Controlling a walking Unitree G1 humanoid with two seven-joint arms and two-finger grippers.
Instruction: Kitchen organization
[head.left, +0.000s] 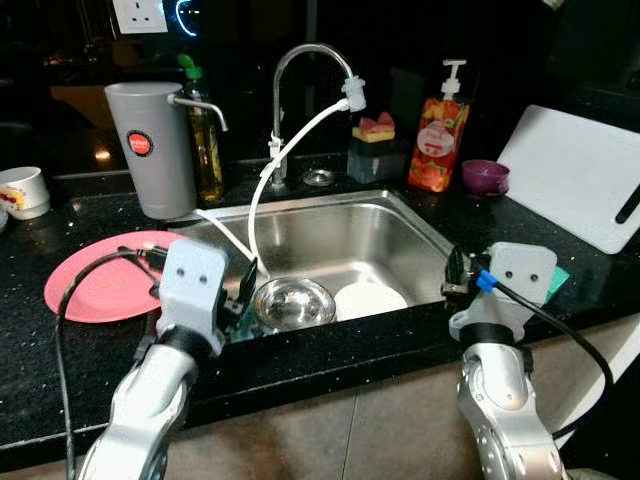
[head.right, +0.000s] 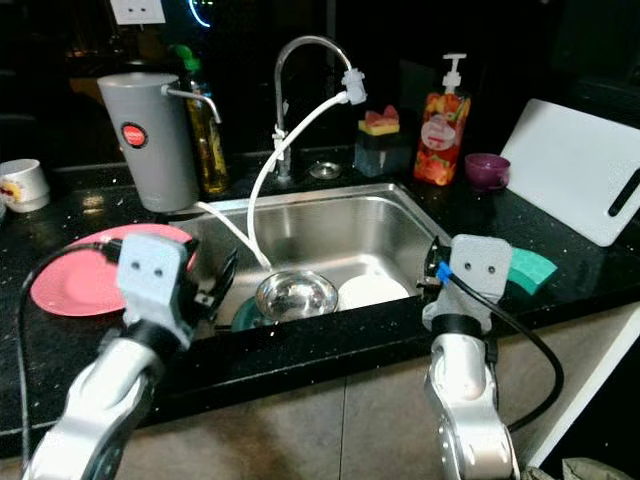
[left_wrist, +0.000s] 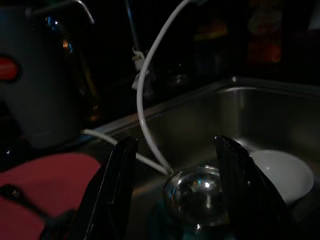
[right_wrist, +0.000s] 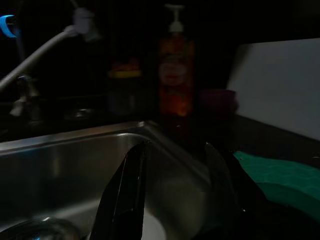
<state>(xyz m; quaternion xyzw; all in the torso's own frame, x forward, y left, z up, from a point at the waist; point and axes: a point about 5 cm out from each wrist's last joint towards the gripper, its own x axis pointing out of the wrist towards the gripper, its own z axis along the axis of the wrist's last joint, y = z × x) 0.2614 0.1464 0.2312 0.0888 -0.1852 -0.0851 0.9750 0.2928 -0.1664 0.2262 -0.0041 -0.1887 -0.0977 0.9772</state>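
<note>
A steel bowl (head.left: 293, 302) and a white bowl (head.left: 369, 299) lie side by side in the steel sink (head.left: 400, 216). My left gripper (head.left: 243, 290) hovers open at the sink's front left corner, just left of the steel bowl (left_wrist: 195, 196), holding nothing. A pink plate (head.left: 100, 280) lies on the black counter left of it. At the sink's right rim my right gripper (head.left: 452, 275) is open and empty, with a green sponge (head.right: 528, 266) on the counter beside it.
A grey jug (head.left: 150, 148), an oil bottle (head.left: 206, 140), the tap (head.left: 305, 60) with its white hose, a sponge holder (head.left: 372, 150), an orange soap dispenser (head.left: 438, 135), a purple cup (head.left: 485, 177) and a white cutting board (head.left: 580, 185) line the back. A white mug (head.left: 24, 190) stands far left.
</note>
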